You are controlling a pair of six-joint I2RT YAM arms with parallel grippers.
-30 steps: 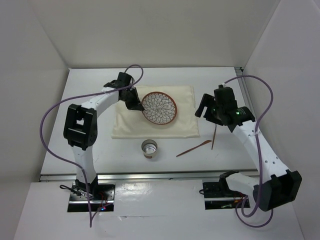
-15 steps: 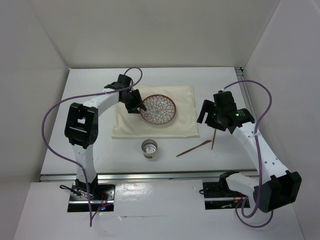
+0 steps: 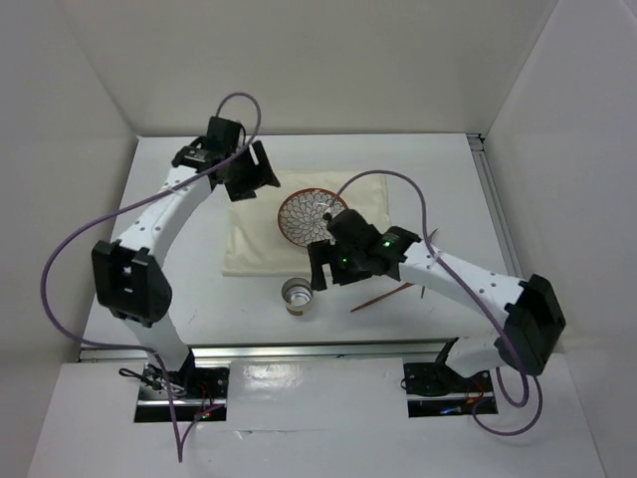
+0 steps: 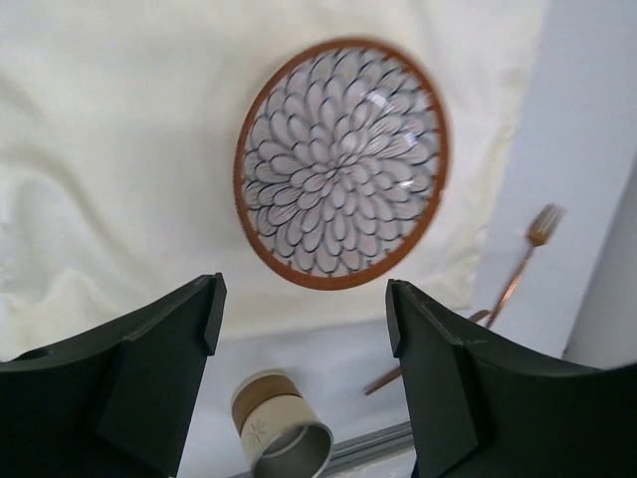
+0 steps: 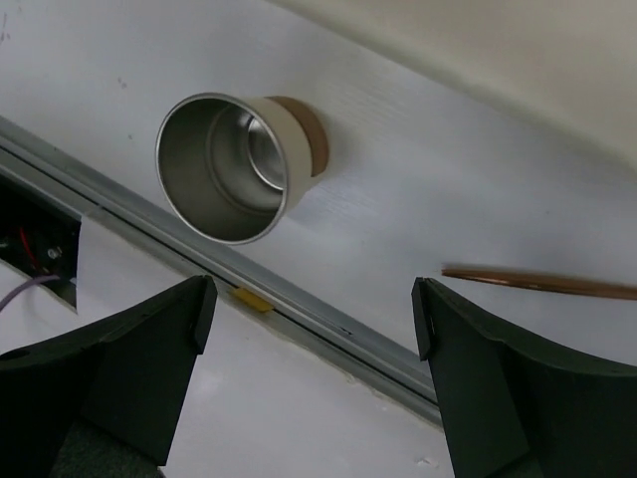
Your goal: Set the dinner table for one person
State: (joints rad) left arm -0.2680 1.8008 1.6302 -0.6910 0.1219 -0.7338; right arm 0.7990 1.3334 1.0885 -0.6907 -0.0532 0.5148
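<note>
Both arms have shifted: left fingers [image 3: 255,177], now spread wide and empty, have backed off the round petal-patterned plate [image 3: 311,216] on the cream cloth [image 3: 249,249]; right fingers [image 3: 323,271], equally wide and empty, hang beside the steel-lined cup [image 3: 297,296] on the matte white worktop [image 3: 448,169].

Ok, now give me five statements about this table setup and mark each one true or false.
1. The plate lies on the cream cloth. True.
2. The cup stands on the cloth. False: it stands on the bare table, off the cloth's near edge.
3. The left gripper is shut on the plate. False: it is open and holds nothing.
4. The right gripper is open, with the cup in its camera's view. True.
5. The fork lies on the plate. False: it lies on the table beside the cloth.
</note>
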